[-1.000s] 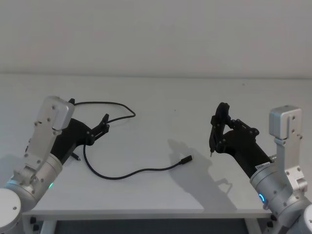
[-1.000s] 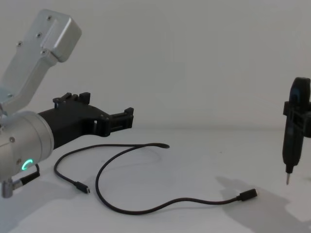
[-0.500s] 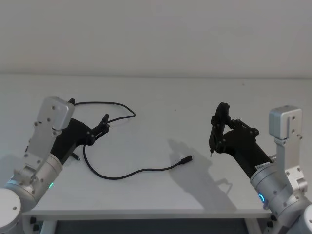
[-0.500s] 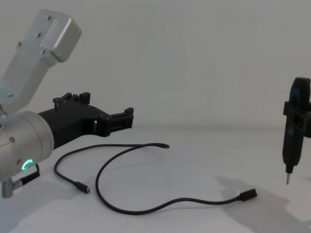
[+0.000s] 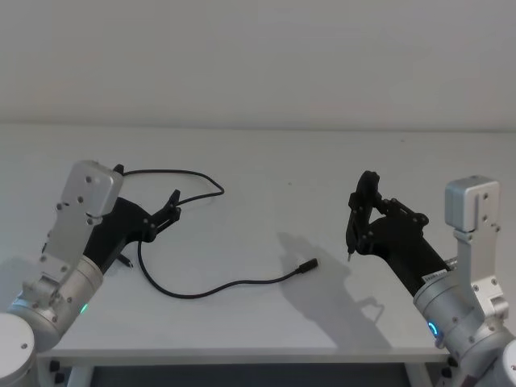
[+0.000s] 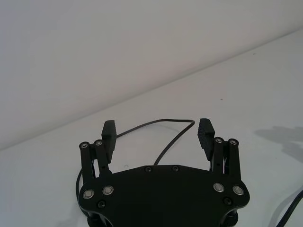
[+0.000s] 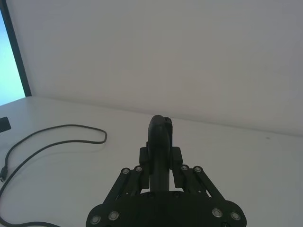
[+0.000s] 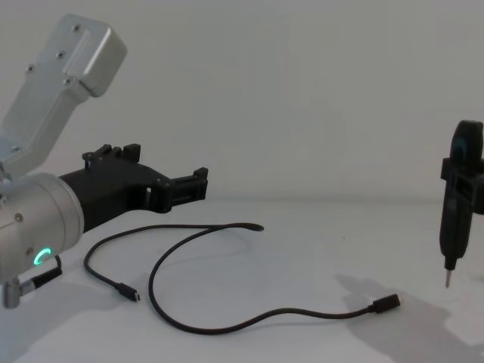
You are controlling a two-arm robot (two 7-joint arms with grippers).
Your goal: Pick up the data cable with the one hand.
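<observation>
The data cable [image 5: 201,290] lies slack on the white table [image 5: 266,161], untouched by either gripper, so none of the pick-up is done yet. It sits mostly on the table's left half. One end is at the far left, from where it loops toward the back, swings round to the front and trails off to a small plug [image 5: 309,264] near the middle.

The left gripper [image 5: 172,203] hovers above the cable's left part, clear of the table. Its fingers are spread wide and it holds nothing. As I judge it, it has yet to come down over a strand, close and lift.

Well to the right, the right gripper [image 5: 363,214] hangs parked above the table, clamped on a slim black tool [image 8: 454,212] that points down.
</observation>
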